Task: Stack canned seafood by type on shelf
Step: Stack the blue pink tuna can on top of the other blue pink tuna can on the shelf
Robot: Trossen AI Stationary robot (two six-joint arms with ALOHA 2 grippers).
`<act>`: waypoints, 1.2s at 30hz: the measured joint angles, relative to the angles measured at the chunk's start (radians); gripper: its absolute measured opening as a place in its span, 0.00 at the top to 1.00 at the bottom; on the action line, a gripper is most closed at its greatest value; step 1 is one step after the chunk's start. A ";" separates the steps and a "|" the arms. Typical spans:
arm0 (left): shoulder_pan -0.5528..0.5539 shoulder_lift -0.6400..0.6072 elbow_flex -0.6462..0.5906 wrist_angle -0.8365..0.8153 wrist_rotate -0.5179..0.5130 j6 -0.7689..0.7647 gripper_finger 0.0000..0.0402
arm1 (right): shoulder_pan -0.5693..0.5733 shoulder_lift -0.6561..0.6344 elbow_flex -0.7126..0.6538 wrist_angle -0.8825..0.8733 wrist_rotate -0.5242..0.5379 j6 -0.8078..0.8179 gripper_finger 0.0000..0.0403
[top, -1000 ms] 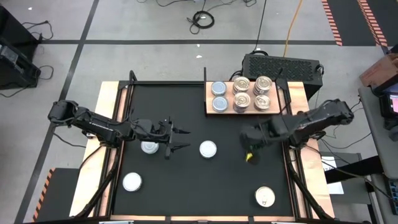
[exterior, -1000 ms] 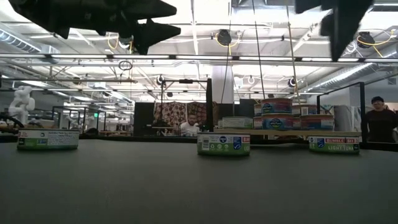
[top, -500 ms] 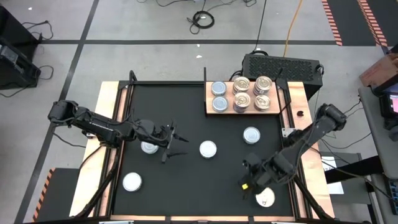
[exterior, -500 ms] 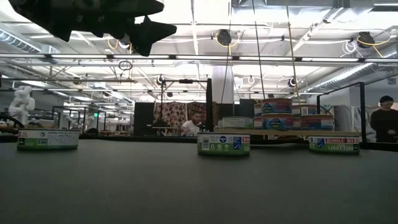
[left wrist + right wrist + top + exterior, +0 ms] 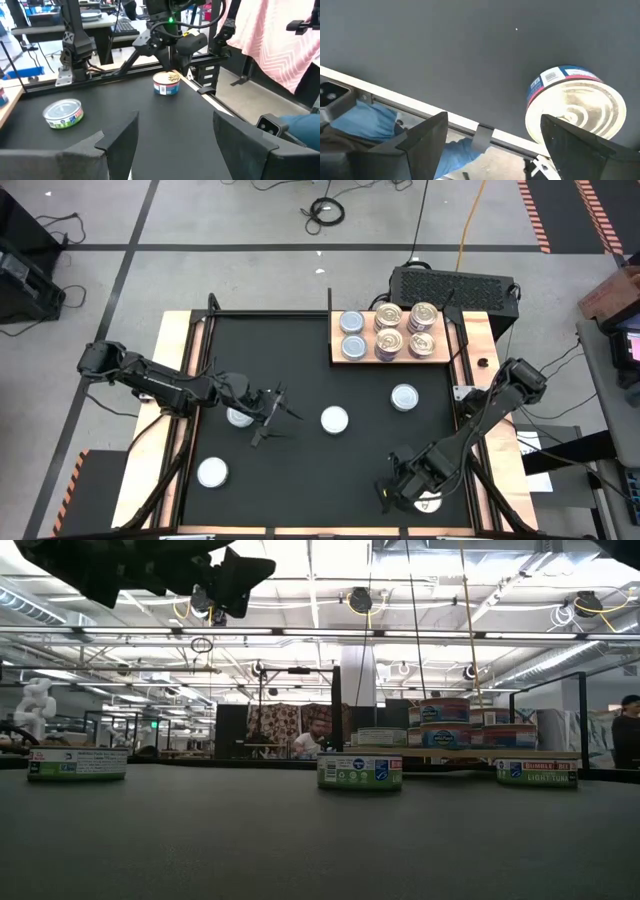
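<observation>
Starting at the left of the black mat (image 5: 300,360), we see a silvery-topped can (image 5: 212,472) lying alone near the front edge. Further in, our left gripper (image 5: 272,420) hangs above the mat with its fingers spread wide and nothing between them; a second silvery can (image 5: 239,417) sits just behind it, partly under the wrist, and a third (image 5: 334,419) lies just ahead of its fingertips. Moving right, a fourth silvery can (image 5: 404,396) rests below the wooden shelf (image 5: 395,358), where more cans are already grouped. At the front right, our right gripper (image 5: 388,492) is also open and empty, with the gold-topped can (image 5: 576,114) right beside it, one finger overlapping its rim in the wrist view.
</observation>
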 joint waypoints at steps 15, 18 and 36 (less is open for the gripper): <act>-0.005 0.273 0.000 0.380 -0.055 -0.020 0.37 | 0.080 -0.013 0.000 0.026 0.002 0.196 0.23; -0.002 0.282 0.000 0.411 -0.072 -0.021 0.37 | 0.098 -0.023 0.002 -0.001 0.006 0.207 0.23; -0.038 0.426 0.225 0.176 -0.041 0.065 0.37 | 0.254 0.039 0.000 0.035 -0.023 0.183 0.23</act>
